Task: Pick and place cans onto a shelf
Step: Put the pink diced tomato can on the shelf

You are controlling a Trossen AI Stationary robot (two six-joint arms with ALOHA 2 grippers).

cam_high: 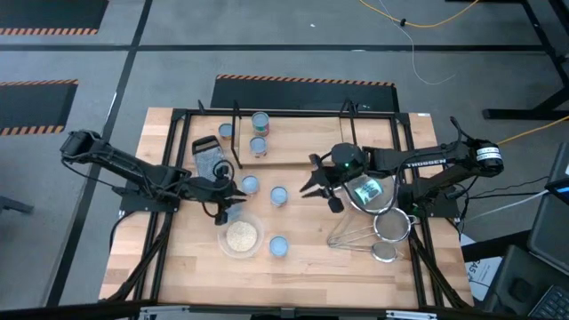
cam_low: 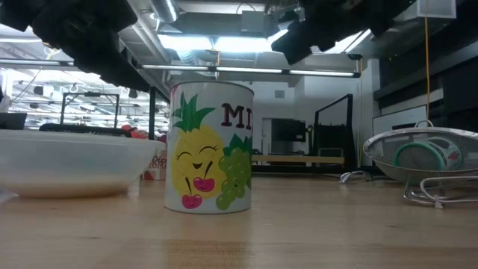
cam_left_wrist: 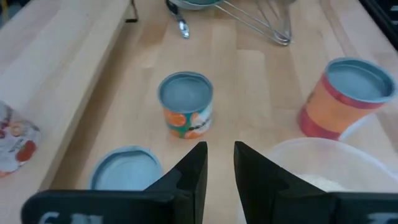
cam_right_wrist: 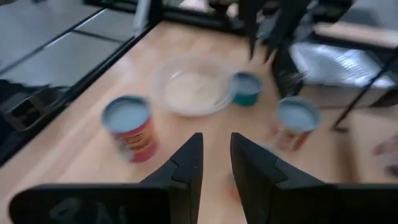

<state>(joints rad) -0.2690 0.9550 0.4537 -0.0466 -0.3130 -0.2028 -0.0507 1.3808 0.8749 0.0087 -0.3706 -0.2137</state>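
Two cans stand on the light-wood shelf at the table's far side, and one on the tabletop just left of the shelf. Four more stand on the tabletop: one by the bowl under my left gripper, one close to my left gripper, one in the middle, and one near the front. My left gripper is open and empty above the table, pointing at the middle can. My right gripper hovers open and empty to the right of the middle can.
A clear bowl of pale grains sits just in front of my left gripper. Wire strainers lie at the right front. A metal grater lies at the shelf's left end. Black frame bars run along both table sides.
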